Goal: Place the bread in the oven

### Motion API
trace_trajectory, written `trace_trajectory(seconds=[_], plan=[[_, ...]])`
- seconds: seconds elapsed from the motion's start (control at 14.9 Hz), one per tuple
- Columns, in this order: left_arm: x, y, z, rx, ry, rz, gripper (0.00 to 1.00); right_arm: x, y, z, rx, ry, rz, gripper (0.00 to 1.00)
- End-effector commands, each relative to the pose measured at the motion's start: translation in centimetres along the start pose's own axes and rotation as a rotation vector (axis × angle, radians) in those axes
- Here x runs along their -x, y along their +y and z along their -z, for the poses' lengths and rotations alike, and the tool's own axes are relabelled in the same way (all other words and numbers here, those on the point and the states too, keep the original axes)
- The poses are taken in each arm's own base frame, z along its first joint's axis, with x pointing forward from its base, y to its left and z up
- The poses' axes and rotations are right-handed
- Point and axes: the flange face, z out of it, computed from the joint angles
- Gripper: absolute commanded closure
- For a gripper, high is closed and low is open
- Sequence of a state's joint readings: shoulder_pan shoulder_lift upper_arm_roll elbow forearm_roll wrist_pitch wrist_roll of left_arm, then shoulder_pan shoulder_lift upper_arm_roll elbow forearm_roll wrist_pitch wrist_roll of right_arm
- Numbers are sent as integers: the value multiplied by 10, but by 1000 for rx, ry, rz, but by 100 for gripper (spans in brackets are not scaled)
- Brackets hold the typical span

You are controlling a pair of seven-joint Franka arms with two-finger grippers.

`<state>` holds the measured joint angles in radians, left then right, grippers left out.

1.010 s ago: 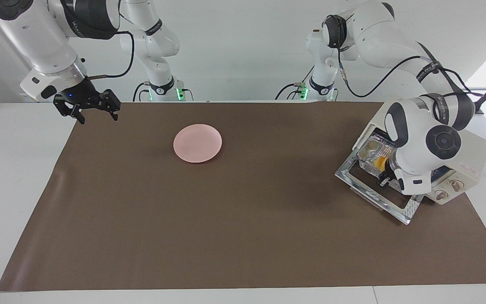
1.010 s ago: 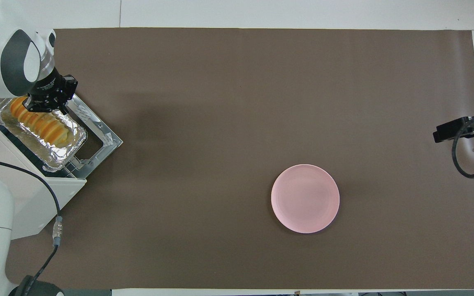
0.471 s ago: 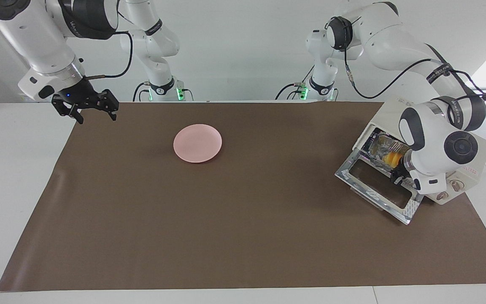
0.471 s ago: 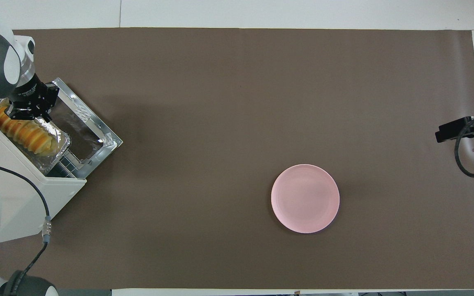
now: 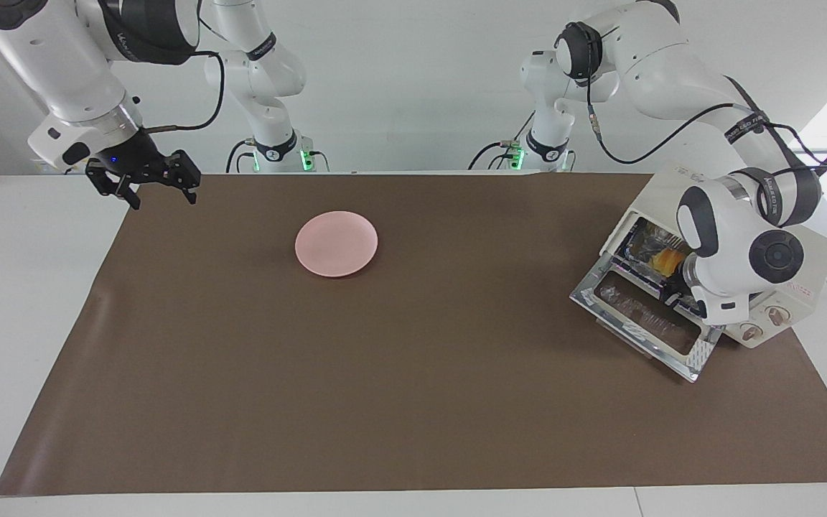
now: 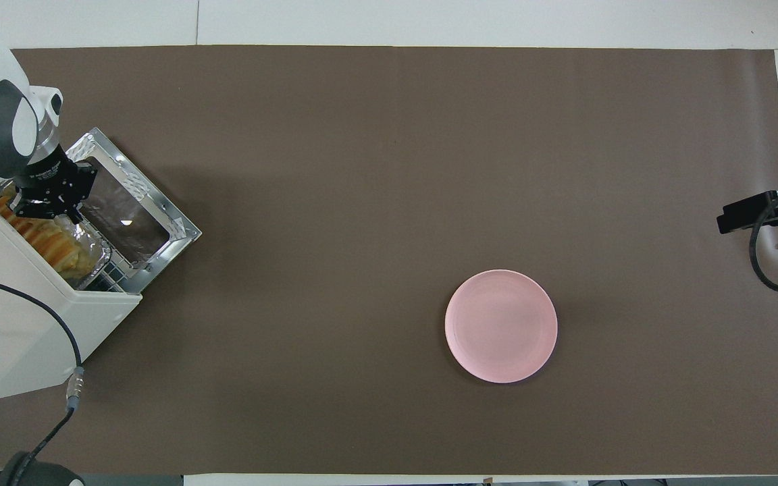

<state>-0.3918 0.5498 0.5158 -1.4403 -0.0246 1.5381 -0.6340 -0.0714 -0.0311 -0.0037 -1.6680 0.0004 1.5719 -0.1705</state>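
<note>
The cream-white oven (image 5: pixel 808 266) stands at the left arm's end of the table with its glass door (image 5: pixel 643 316) folded down flat. The golden ridged bread (image 5: pixel 666 257) lies in a silver foil tray (image 5: pixel 642 240) that sits mostly inside the oven's mouth. In the overhead view the bread (image 6: pixel 48 239) and the tray's rim (image 6: pixel 92 260) still show at the opening of the oven (image 6: pixel 31 324). My left gripper (image 5: pixel 673 291) is at the oven's mouth over the door, shut on the tray's end; it also shows in the overhead view (image 6: pixel 41 210). My right gripper (image 5: pixel 164 195) hangs open and empty.
A pink round plate (image 5: pixel 336 243) lies on the brown mat toward the right arm's end, also in the overhead view (image 6: pixel 501 326). The oven's two knobs (image 5: pixel 749 332) face the table beside the door. The right arm waits over the mat's edge near its base.
My left gripper has moved the foil tray with the bread from above the open door into the oven's mouth. The right gripper has barely shifted.
</note>
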Motion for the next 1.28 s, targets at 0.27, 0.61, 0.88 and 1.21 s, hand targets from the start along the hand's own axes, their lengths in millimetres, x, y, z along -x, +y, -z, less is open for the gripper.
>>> trace_trajectory(seconds=[0.27,0.61,0.88,1.21], plan=[[7,-8,0,6,24,-69,0,10,-1,8,-7,-12,12,0],[10,8,38,35,204,-147,0,10,-3,10,-4,-6,15,0],[19,2,86,94,269,-244,0,11,-3,8,-4,-13,18,0],[57,-46,133,191,194,-498,0,11,-4,8,-4,-13,20,0]])
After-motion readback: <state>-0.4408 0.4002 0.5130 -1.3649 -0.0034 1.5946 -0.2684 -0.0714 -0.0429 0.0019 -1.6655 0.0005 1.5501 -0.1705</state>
